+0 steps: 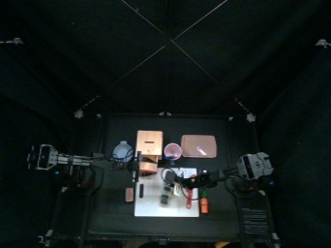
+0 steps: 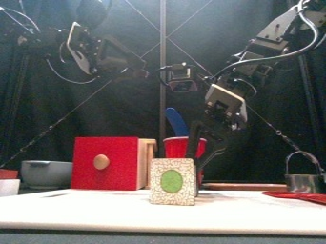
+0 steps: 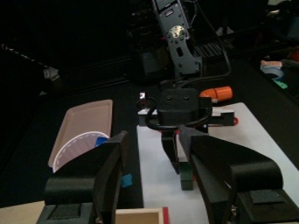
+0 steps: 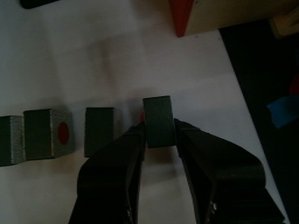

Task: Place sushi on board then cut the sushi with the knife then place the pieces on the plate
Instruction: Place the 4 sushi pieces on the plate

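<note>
While right hand (image 4: 160,131) clamps one sushi piece (image 4: 159,107) on white board (image 4: 216,96), left hand (image 3: 158,150) spread apart

Black back curtain (image 1: 165,58) fills the upper half of the top view. Black side curtains (image 1: 33,107) close off the left and right edges. Black surface (image 1: 110,218) occupies the lower centre, lit brightest at its middle and dim toward its edges. In the front view the curtain hangs in faint vertical folds, dark throughout.

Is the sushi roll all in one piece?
No, separate sushi pieces lie apart on the white board, one between the right fingers.
</note>
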